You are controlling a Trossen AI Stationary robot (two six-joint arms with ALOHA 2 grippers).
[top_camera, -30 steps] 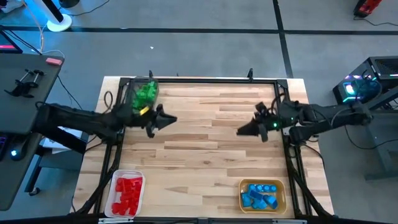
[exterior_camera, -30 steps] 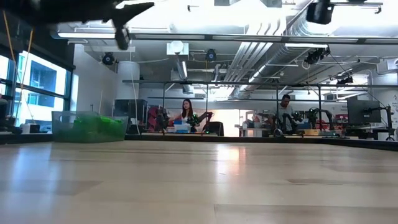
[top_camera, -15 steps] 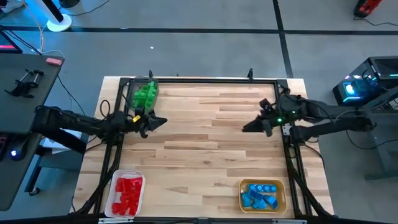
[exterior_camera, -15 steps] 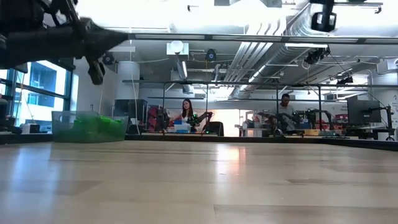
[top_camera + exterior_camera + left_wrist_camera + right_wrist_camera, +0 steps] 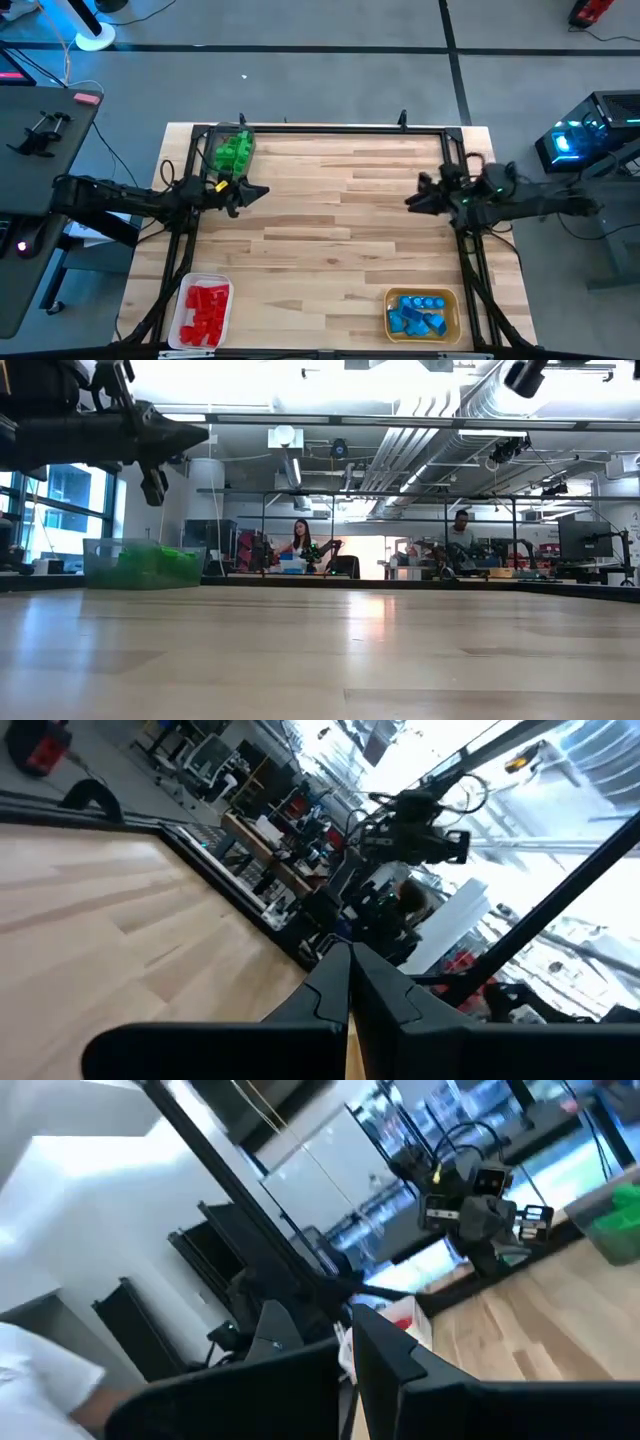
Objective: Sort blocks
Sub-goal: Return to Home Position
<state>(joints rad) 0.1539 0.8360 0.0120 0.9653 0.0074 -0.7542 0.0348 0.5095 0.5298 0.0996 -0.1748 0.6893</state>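
Note:
The blocks lie sorted by colour in three trays. Green blocks (image 5: pixel 236 150) fill a clear tray at the far left, which also shows in the low view (image 5: pixel 145 563). Red blocks (image 5: pixel 205 308) sit in a white tray at the near left, and blue blocks (image 5: pixel 418 313) in a yellow tray at the near right. My left gripper (image 5: pixel 262 191) hangs shut and empty above the table's left edge, just near of the green tray. My right gripper (image 5: pixel 408 204) hangs shut and empty above the right edge. Both point level toward the table's middle.
A black frame (image 5: pixel 320 130) runs around the bare wooden tabletop (image 5: pixel 330 240). Beyond the table's far edge, people sit at desks in the room (image 5: pixel 300 545). A desk with equipment (image 5: pixel 40 130) stands left of the table.
My left gripper has drawn back toward the table's left edge and sunk lower. My right gripper has drawn back toward the right edge and rolled a little. No block has moved.

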